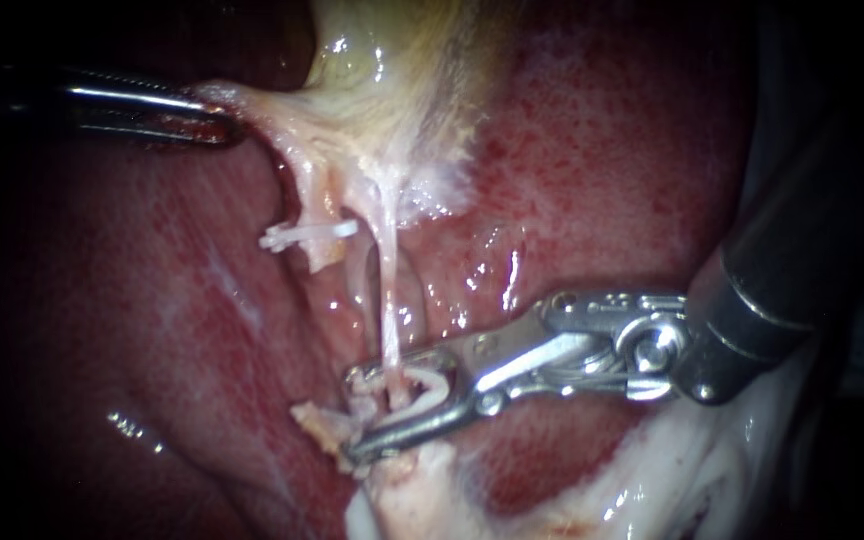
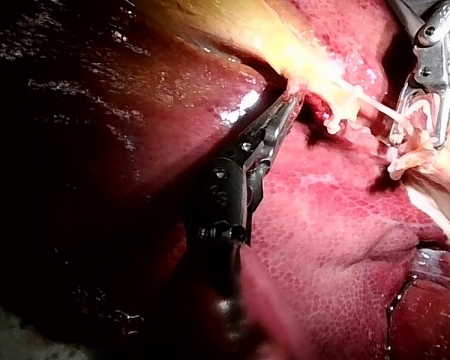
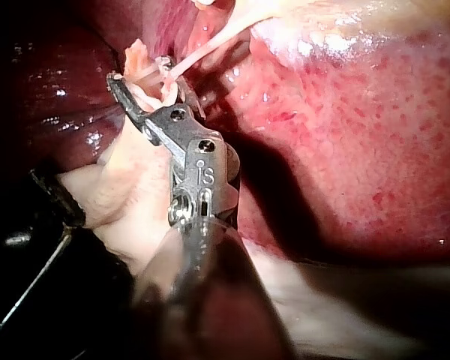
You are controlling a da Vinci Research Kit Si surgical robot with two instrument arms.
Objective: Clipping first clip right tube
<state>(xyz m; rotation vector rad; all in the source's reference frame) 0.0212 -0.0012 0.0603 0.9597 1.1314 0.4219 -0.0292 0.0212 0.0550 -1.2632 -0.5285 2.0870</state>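
The right tube (image 1: 389,300) is a thin pale strand running down from the yellowish gallbladder (image 1: 392,80). My right instrument (image 1: 377,412) comes in from the right. Its jaws are open around the tube's lower end, with a white clip (image 1: 424,385) seated between them. The right wrist view shows the same jaws (image 3: 146,82) straddling the strand (image 3: 210,41). The left tube (image 1: 324,205) carries a white clip (image 1: 307,235). My left instrument (image 1: 217,118) is shut on the gallbladder's edge and holds it stretched to the left; the left wrist view shows this grip (image 2: 289,105).
Red liver (image 1: 612,170) lies behind and on both sides of the tubes. Pale fatty tissue (image 1: 672,480) sits under the right instrument's shaft. A frayed scrap of tissue (image 1: 317,425) lies just left of the jaw tips.
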